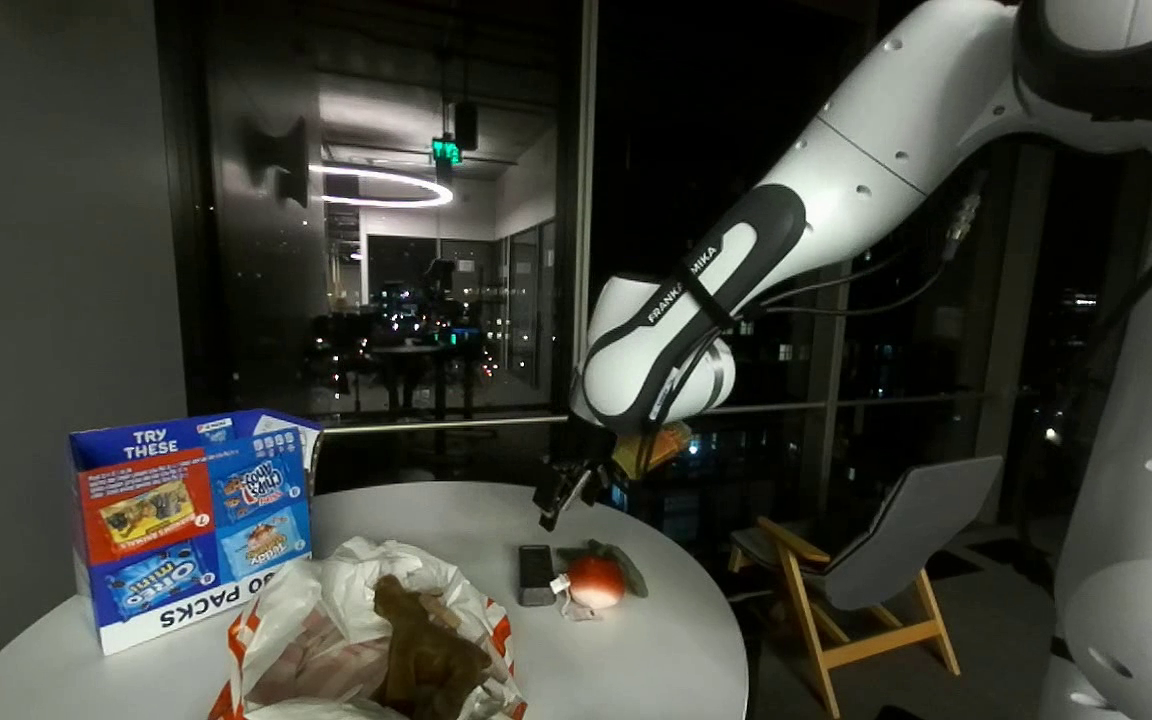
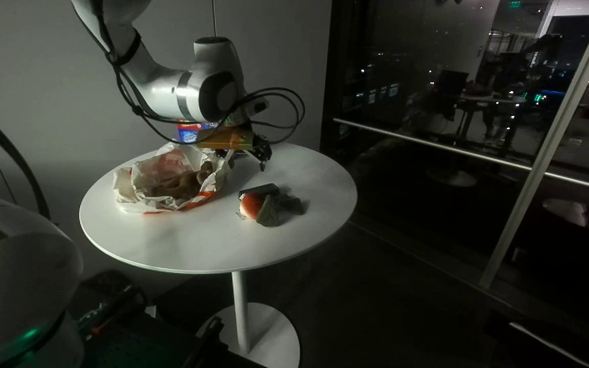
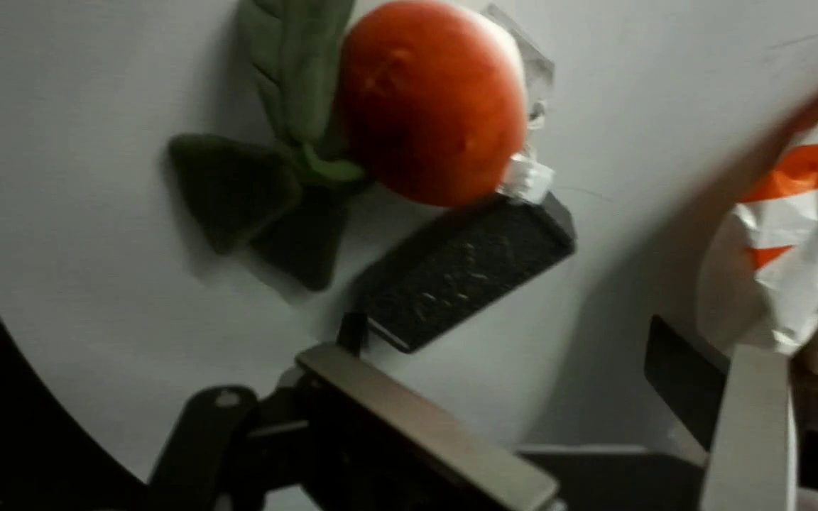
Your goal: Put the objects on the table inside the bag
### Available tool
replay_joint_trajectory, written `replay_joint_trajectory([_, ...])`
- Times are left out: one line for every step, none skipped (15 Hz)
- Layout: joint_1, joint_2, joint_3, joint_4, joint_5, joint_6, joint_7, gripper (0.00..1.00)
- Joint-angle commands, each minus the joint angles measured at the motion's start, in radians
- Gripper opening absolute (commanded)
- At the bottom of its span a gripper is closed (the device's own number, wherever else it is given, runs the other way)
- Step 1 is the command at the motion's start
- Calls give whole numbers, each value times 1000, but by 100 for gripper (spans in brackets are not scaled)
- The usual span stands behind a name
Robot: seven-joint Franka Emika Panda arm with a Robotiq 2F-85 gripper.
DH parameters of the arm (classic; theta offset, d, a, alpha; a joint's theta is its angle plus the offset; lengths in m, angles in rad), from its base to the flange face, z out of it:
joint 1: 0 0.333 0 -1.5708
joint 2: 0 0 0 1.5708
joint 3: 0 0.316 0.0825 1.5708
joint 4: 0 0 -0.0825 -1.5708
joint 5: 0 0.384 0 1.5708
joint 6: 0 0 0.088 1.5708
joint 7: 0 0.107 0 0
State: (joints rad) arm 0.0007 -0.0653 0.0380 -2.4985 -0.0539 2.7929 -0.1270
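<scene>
Hand stood spread, empty; plush radish lay upper centre, wrist view.
Judged light, squashy, best pinched across its middle; dark block, mid-frame, seemed stiffer, easily straddled.

Table plain white. Bag whitish, orange-red stripes; brown item inside. Ball orange-red fading to white, tag pale. Leaves dull green, two darker. Block black, light flecks. Box blue with red panel, white lettering, white band along bottom edge. Arm white, black trim.
</scene>
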Motion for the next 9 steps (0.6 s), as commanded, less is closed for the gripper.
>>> replay_joint_trajectory([-66, 42, -31, -9, -197, 65, 263, 100])
replay_joint_trajectory([-95, 53, -22, 5, -252, 19, 341, 100])
replay_joint_trajectory([-95, 65, -27, 16, -293, -24, 417, 100])
replay_joint_trajectory([-67, 83, -35, 21, -276, -61, 444, 100])
replay_joint_trajectory([-54, 98, -29, 24, -222, -98, 439, 100])
replay_joint_trajectory([-39, 111, -21, 25, -144, -131, 395, 100])
replay_joint_trajectory([-30, 121, -18, 29, -118, -150, 403, 100])
replay_joint_trajectory([-18, 130, -12, 32, -70, -159, 380, 100])
replay_joint_trajectory([-7, 137, -5, 36, -25, -165, 357, 100])
